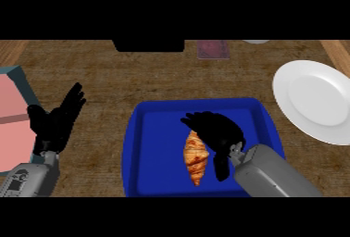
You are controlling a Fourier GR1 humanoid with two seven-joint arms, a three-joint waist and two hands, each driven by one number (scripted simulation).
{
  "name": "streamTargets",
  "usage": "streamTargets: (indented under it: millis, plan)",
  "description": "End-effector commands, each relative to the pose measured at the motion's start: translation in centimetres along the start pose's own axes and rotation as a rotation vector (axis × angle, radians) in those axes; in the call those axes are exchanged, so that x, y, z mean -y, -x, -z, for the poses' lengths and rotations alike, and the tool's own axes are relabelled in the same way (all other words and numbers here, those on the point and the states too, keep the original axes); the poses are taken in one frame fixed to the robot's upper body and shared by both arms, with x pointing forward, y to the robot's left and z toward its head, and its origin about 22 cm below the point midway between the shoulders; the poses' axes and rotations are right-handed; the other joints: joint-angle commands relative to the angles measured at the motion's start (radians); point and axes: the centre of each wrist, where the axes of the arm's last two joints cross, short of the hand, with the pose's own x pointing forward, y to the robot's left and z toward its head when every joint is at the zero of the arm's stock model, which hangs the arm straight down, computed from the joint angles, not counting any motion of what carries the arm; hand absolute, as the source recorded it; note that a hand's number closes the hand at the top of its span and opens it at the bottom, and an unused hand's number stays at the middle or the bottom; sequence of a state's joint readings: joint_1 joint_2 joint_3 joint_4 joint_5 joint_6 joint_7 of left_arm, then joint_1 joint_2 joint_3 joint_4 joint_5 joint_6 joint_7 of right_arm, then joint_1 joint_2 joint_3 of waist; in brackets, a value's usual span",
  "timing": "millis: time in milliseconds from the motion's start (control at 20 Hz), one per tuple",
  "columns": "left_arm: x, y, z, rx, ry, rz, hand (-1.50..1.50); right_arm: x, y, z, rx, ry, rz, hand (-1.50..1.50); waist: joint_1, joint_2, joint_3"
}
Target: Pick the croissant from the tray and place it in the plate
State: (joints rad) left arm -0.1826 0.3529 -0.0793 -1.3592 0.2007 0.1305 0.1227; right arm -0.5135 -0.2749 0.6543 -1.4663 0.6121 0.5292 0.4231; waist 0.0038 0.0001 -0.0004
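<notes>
A golden-brown croissant (196,157) lies lengthwise in the middle of the blue tray (153,152). My right hand (217,132) hovers over the tray just right of the croissant, its fingers curled down toward the pastry's upper end without closing round it. The white plate (314,99) sits at the right edge of the counter, apart from the tray. My left hand (54,121) rests open at the left, fingers pointing up.
A pink block with a teal rim (14,122) lies at the far left under the left forearm. A black object (148,45) and a dull purple box (214,49) stand along the back edge. Wooden counter surrounds the tray.
</notes>
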Motion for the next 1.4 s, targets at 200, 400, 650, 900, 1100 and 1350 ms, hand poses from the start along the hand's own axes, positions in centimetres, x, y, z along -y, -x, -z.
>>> streamTargets:
  millis: [200, 400, 650, 900, 1100, 1350]
  plan:
    - [0.3, -0.3, -0.3, 0.006, 0.004, -0.009, 0.00, -1.5, -2.5, 0.5, -0.073, -0.111, -0.081, -1.50, -0.002, -0.001, 0.000]
    - [-1.4, 0.7, 1.1, -0.002, -0.001, 0.004, 0.00, -0.4, -2.8, 2.2, -0.078, -0.115, -0.055, -1.50, -0.002, 0.000, 0.000]
    - [-0.5, -0.2, -0.5, -0.002, 0.009, 0.004, 0.00, -2.5, -2.1, 3.2, -0.118, -0.105, -0.114, -1.50, -0.001, 0.000, 0.000]
    - [-0.9, 0.7, -1.7, 0.011, -0.009, -0.009, 0.00, -2.8, -2.3, 5.0, -0.116, -0.126, -0.125, -1.50, 0.002, 0.000, 0.000]
    - [0.0, -1.5, -0.4, 0.011, -0.009, 0.011, 0.00, -3.7, -1.5, 4.6, -0.119, -0.172, -0.171, -1.50, 0.000, -0.001, 0.001]
    - [1.7, -0.9, 0.0, 0.026, 0.007, 0.011, 0.00, -4.5, -2.9, 6.4, -0.031, -0.278, -0.190, 1.50, 0.004, 0.001, 0.001]
